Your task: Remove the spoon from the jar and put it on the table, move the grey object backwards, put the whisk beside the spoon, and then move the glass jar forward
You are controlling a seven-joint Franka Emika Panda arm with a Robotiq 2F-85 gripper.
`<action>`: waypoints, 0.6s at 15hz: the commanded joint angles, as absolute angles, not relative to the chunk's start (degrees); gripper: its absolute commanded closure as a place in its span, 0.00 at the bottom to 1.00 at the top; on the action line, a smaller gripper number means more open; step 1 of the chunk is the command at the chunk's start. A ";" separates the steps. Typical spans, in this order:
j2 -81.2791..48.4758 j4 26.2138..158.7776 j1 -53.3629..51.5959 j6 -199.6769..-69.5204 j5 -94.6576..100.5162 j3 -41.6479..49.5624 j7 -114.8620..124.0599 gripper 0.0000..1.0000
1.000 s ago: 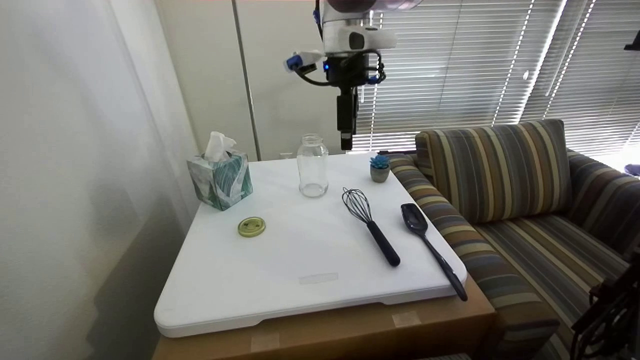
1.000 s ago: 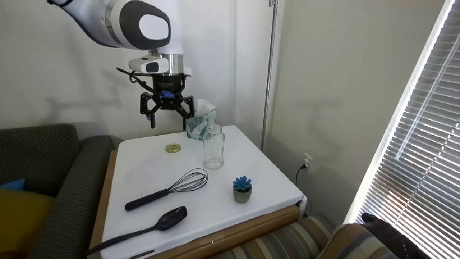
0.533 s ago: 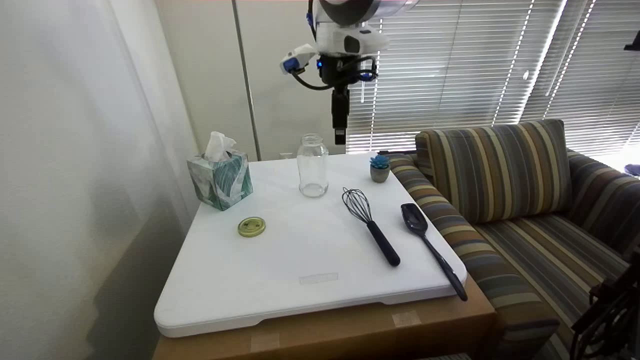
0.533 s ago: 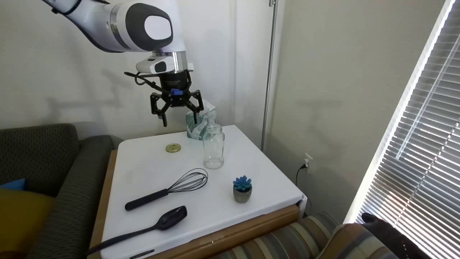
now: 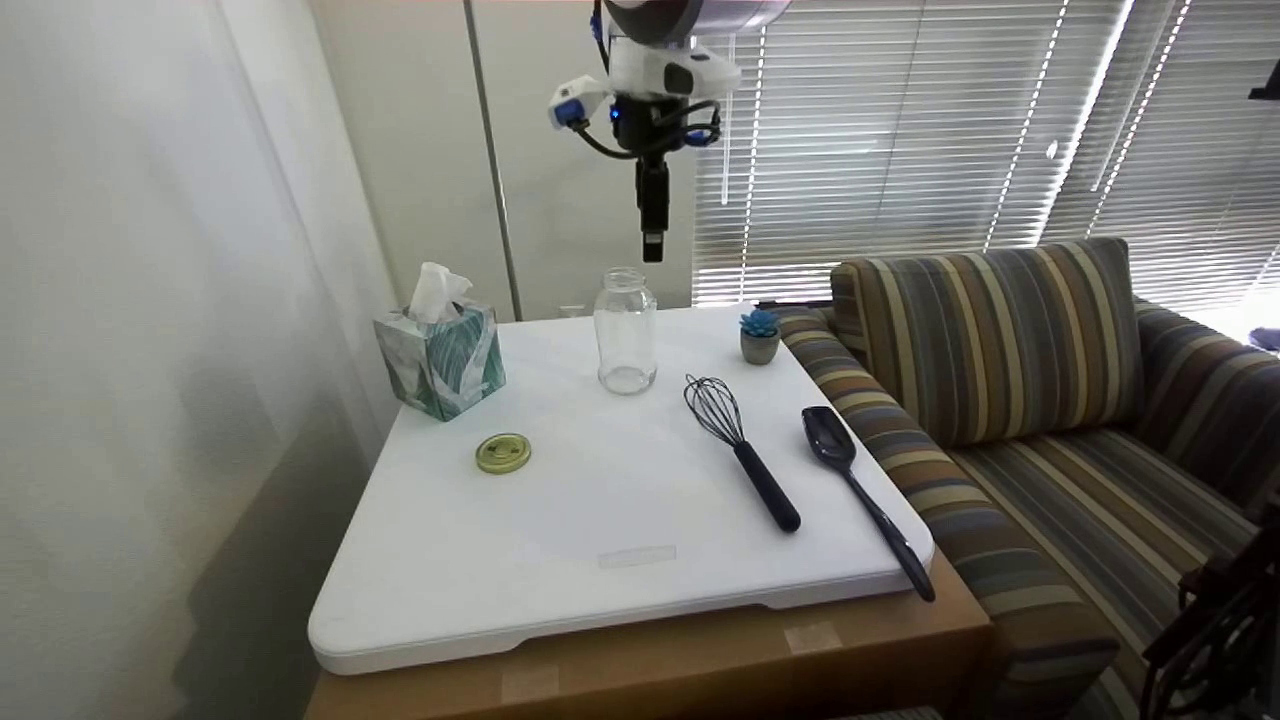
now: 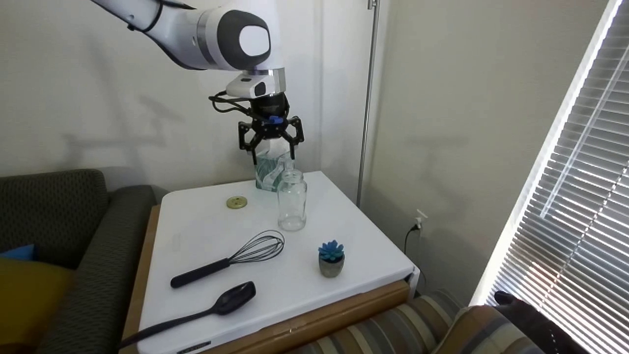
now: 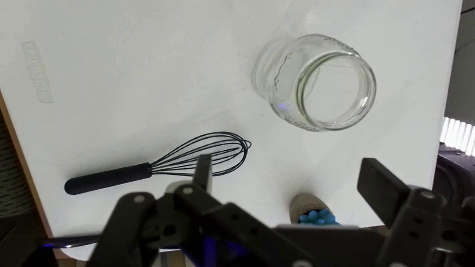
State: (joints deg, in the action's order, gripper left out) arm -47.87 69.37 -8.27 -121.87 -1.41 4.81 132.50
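The black spoon (image 5: pixel 828 437) lies on the white table (image 5: pixel 560 550) along its edge by the armchair, its handle end jutting past the corner. Beside it rests the whisk (image 6: pixel 201 273), flat, wire loops pointing toward the jar side. The clear glass jar (image 7: pixel 289 89) stands upright, lidless, with nothing inside. The grey object (image 6: pixel 331 267), a small pot with a blue succulent, sits near the table edge; in the wrist view my gripper (image 7: pixel 287 166) partly covers it. My gripper hangs in the air above the table, fingers wide apart with nothing between them, higher than the jar's mouth.
A teal tissue box (image 5: pixel 445 360) stands at the table's wall side, with a flat gold lid (image 5: pixel 503 453) near it. A striped armchair (image 5: pixel 980 340) adjoins the spoon side. A wall (image 6: pixel 442 98) and window blinds (image 5: pixel 880 150) bound the area.
The open gripper has moved across toward the jar and tissue box, leftward and slightly up in an exterior view. The objects on the table have stayed in place.
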 commanded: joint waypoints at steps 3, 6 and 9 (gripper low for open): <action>-59.28 50.66 -6.05 -111.64 -3.27 2.65 128.06 0.00; -62.43 46.08 -6.53 -109.92 -3.00 2.42 127.85 0.00; -62.23 47.03 -7.41 -110.52 -2.30 2.87 128.68 0.00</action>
